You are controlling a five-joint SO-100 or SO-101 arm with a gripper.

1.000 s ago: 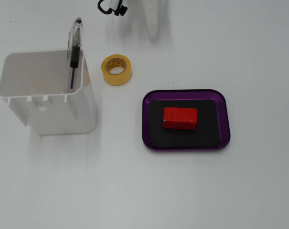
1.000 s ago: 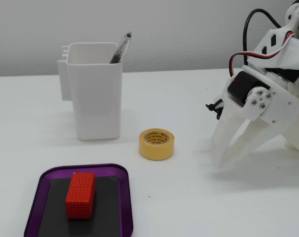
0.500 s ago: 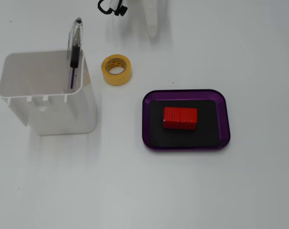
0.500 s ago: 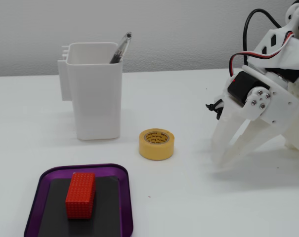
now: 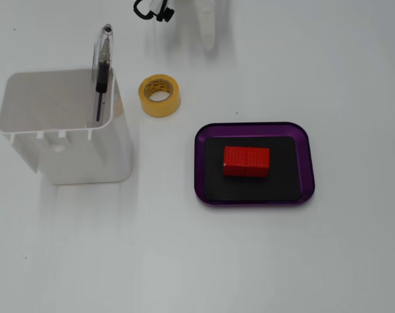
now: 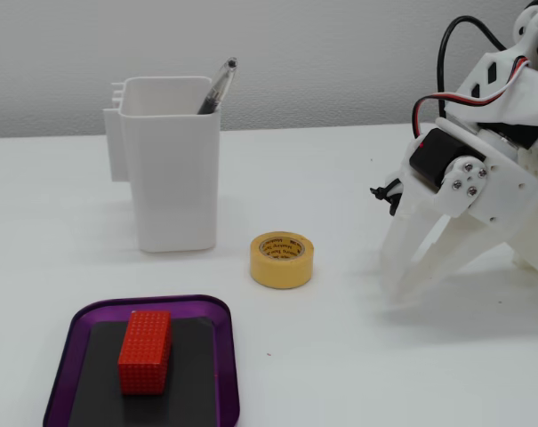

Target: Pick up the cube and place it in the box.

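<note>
The red cube (image 5: 247, 161) lies on the black floor of the purple box (image 5: 305, 163), roughly in its middle, long side across in a fixed view. It also shows in another fixed view (image 6: 145, 350), inside the box (image 6: 148, 304) at the lower left. My gripper (image 6: 397, 286) hangs at the right with its white fingers pointing down at the table, tips close together, holding nothing. It is far from the box. In a fixed view only its white tip (image 5: 210, 45) shows at the top edge.
A yellow tape roll (image 5: 161, 109) lies flat between the gripper and a tall white bin (image 5: 86, 153) holding a pen (image 5: 103, 65). In another fixed view the roll (image 6: 282, 267) sits just behind the box, and the bin (image 6: 175, 169) stands behind it to the left.
</note>
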